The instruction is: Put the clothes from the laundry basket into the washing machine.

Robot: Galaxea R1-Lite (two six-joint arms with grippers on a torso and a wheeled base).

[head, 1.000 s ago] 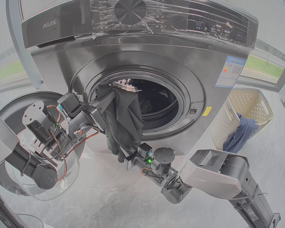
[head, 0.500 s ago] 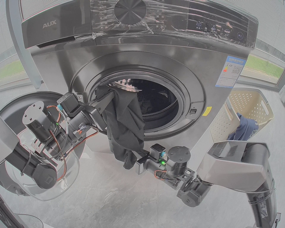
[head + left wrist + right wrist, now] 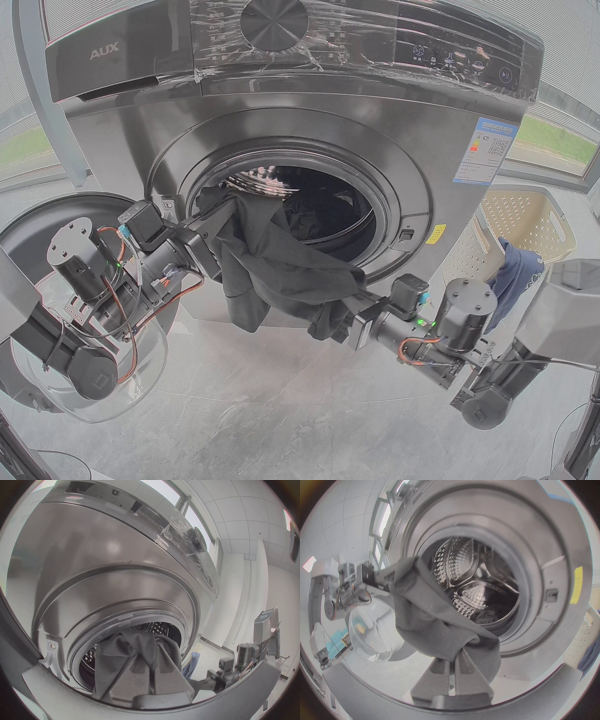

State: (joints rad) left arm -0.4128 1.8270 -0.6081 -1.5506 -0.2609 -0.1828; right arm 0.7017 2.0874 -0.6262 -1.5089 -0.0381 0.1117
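Observation:
A dark grey garment (image 3: pixel 275 269) hangs stretched between both grippers in front of the washing machine's open drum (image 3: pixel 325 212). My left gripper (image 3: pixel 215 215) is shut on its upper end at the left rim of the opening; in the left wrist view the cloth (image 3: pixel 131 648) bunches over the closed fingers. My right gripper (image 3: pixel 347 315) is shut on the lower end, below and right of the opening; the right wrist view has the garment (image 3: pixel 437 617) draped from its fingers (image 3: pixel 465 673). Dark clothing lies inside the drum (image 3: pixel 484 616). A blue garment (image 3: pixel 515 275) hangs over the beige laundry basket (image 3: pixel 531 225).
The machine's round door (image 3: pixel 37 250) stands swung open at the left, behind my left arm. The laundry basket stands beside the machine's right side. Grey floor (image 3: pixel 262 412) lies open in front of the machine.
My right gripper has swung right and slightly up with the garment's lower end, pulling the cloth out from a vertical hang into a wide spread. The left gripper has barely moved.

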